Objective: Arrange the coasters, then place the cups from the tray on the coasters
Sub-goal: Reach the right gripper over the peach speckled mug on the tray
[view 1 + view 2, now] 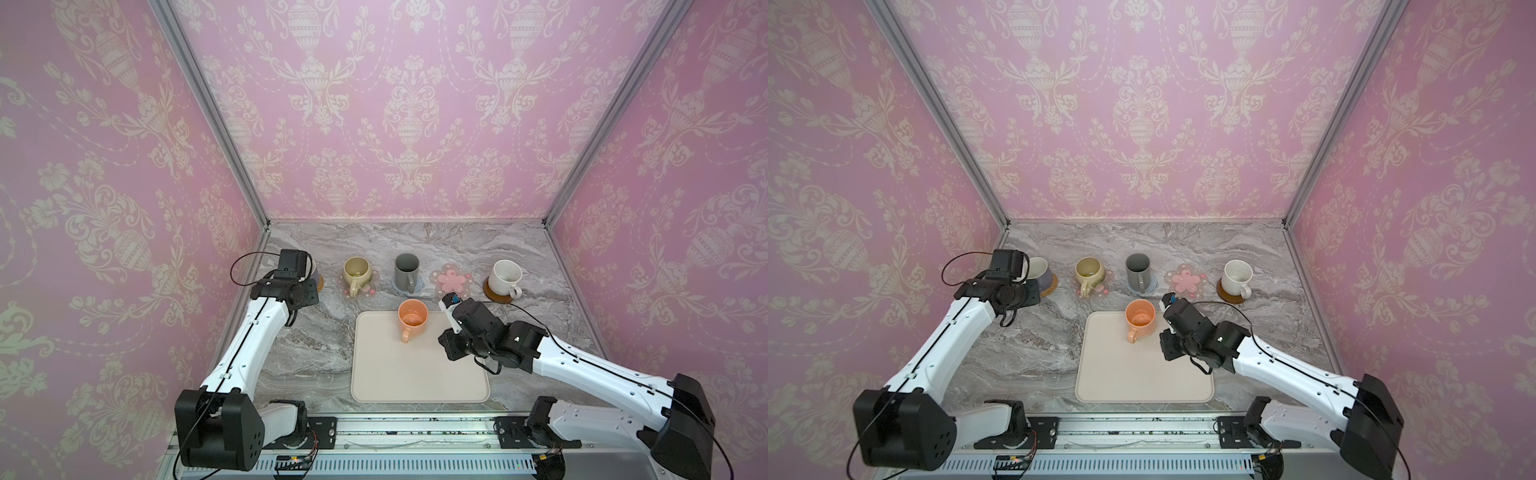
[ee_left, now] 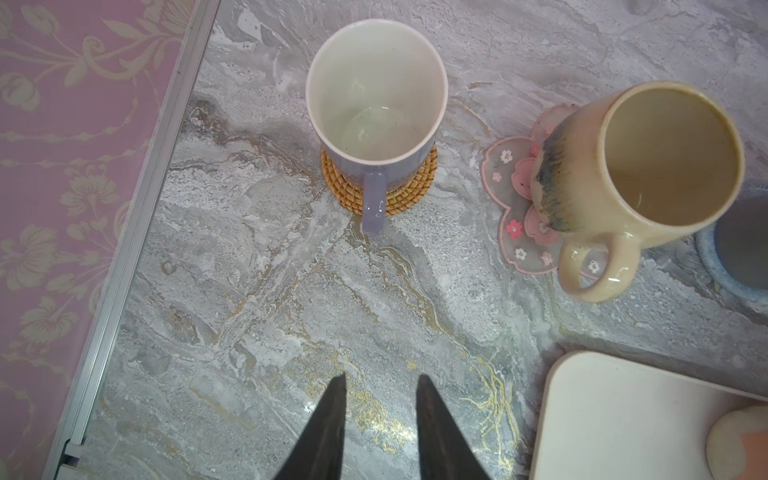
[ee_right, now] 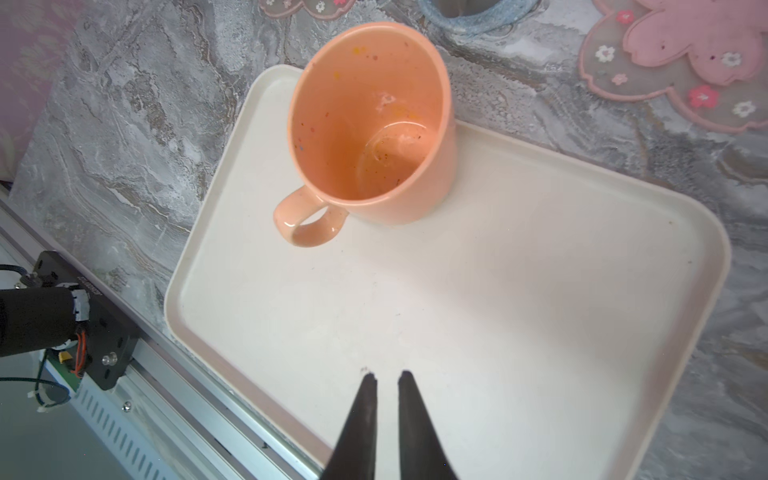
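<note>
Well, only the orange mug (image 3: 370, 124) stood on the tray (image 3: 498, 316), upright at its far edge, with its handle (image 3: 309, 224) pointing toward the near side. The right gripper (image 3: 386, 376) hung over the tray to the right of the mug, its jaws drawn almost together with nothing between them. Over on the left, the left gripper (image 2: 380, 380) hovered with its jaws apart and empty, just near of the lavender mug (image 2: 376, 91), which sat on the woven mat (image 2: 411, 195). One flowered mat (image 1: 451, 279) lay bare in the far row, a little right of the orange mug, so I took that for its spot. The mug looked like glazed ceramic to me: stiff, smooth, probably slippery, with some weight, and apt to chip if knocked. I would have spread the jaws and pinched the rim wall on its right side, or else taken the handle loop, then lifted straight up.
</note>
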Controlling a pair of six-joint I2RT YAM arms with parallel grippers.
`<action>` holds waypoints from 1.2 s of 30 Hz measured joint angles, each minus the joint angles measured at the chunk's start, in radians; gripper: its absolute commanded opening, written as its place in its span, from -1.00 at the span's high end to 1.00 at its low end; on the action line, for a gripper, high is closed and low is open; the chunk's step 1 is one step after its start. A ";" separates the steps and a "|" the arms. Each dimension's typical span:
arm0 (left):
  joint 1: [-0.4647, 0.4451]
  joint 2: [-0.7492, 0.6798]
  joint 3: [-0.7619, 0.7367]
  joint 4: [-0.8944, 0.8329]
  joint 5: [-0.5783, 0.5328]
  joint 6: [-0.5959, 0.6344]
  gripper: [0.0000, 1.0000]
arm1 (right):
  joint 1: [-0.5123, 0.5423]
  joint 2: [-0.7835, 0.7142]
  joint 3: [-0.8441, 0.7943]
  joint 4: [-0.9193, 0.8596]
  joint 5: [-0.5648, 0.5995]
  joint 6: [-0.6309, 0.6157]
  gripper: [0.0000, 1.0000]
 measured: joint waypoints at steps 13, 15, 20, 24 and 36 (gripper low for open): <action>-0.023 -0.195 -0.060 -0.036 0.057 -0.037 0.44 | 0.137 0.288 0.201 0.094 0.000 0.005 1.00; -0.027 -0.206 -0.064 -0.045 0.066 -0.042 0.43 | 0.150 0.328 0.237 0.093 0.008 0.005 1.00; -0.028 -0.214 -0.077 -0.053 0.085 -0.047 0.42 | 0.174 0.430 0.336 0.074 0.032 0.005 1.00; -0.028 -0.214 -0.091 -0.056 0.097 -0.050 0.41 | 0.183 0.490 0.385 0.063 0.060 0.003 1.00; -0.029 -0.218 -0.116 -0.055 0.137 -0.052 0.39 | 0.183 0.559 0.402 0.026 0.143 -0.001 1.00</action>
